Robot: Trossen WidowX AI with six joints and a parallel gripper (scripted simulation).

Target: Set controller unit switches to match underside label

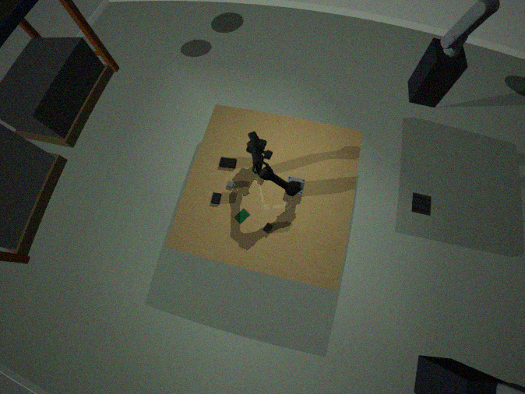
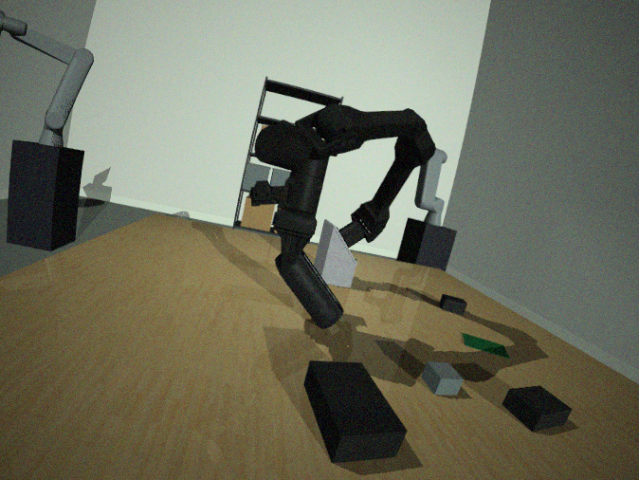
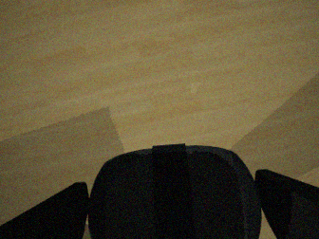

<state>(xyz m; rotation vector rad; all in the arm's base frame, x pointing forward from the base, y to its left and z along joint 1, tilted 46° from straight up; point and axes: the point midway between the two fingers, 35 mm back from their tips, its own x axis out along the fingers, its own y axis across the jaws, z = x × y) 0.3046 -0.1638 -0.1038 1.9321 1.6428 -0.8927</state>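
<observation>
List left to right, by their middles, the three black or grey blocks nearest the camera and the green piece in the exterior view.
Large black block, light grey block, green piece, smaller black block.
</observation>
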